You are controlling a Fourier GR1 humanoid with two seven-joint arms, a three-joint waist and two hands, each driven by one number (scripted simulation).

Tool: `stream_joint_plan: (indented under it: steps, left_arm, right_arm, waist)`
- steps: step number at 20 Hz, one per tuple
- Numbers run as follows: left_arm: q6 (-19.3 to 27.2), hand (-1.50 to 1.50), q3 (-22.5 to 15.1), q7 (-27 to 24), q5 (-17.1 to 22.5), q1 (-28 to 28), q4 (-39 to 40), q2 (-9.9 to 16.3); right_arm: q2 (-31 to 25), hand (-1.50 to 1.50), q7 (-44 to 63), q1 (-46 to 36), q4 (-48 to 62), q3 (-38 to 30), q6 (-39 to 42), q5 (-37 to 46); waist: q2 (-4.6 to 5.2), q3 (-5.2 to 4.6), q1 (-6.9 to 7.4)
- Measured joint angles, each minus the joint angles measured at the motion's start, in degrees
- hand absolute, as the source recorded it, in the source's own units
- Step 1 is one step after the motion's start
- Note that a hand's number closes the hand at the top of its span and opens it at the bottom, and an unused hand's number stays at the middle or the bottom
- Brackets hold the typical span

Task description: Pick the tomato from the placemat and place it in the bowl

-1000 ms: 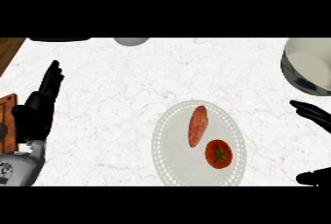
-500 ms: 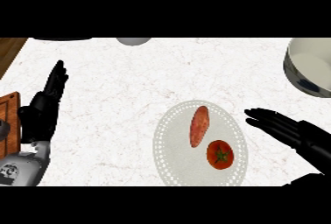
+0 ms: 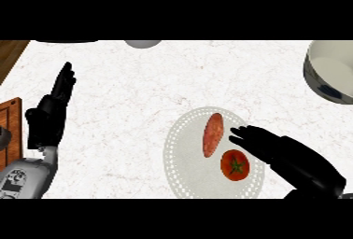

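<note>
Right robot hand (image 3: pixel 293 158): we see it low at the right, fingers straight and released, holding nothing, fingertips over the placemat's right rim just beside the tomato.
Tomato (image 3: pixel 234 165): it sits on the white round placemat (image 3: pixel 180 154), near side, green calyx up; we judge it light, smooth, round and prone to roll, its skin soft enough to bruise.
Hold: we would close fingers and thumb on opposite flanks, at its widest part.
Reddish oblong item (image 3: pixel 212 135): it lies just beyond the tomato, close enough to get nudged.
Left robot hand (image 3: pixel 50 114): resting open at the left edge, fingers up.
Bowl (image 3: pixel 331 71): far right of the tabletop (image 3: pixel 138 93), well apart from the tomato.
</note>
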Motion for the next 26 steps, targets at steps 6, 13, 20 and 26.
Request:
stream_joint_plan:
  steps: [6,13,20,26]
  left_arm:
    - [-1.69,0.0,1.33,1.06,-1.15,0.91,-1.95,-0.59]
    - [-4.54,0.0,4.49,0.68,-2.75,0.55,-1.08,-2.28]
    - [-5.5,0.0,5.38,1.68,-5.52,1.83,-3.53,-4.68]
    - [-6.46,0.0,6.3,2.52,-6.83,1.41,-3.96,-5.85]
  right_arm:
    - [6.22,-1.5,4.48,-2.58,5.37,2.98,1.32,6.67]
    - [11.61,-1.5,1.68,-2.88,11.41,2.54,0.86,12.83]
    - [15.44,-1.5,-4.09,-4.94,20.02,0.88,-0.45,17.4]
    - [16.84,1.5,-9.85,-6.09,24.7,1.83,-5.95,23.55]
  waist:
    - [0.01,0.02,0.07]
    - [0.01,0.03,-0.11]
    - [0.02,0.05,-0.05]
    - [-0.39,-0.13,-0.07]
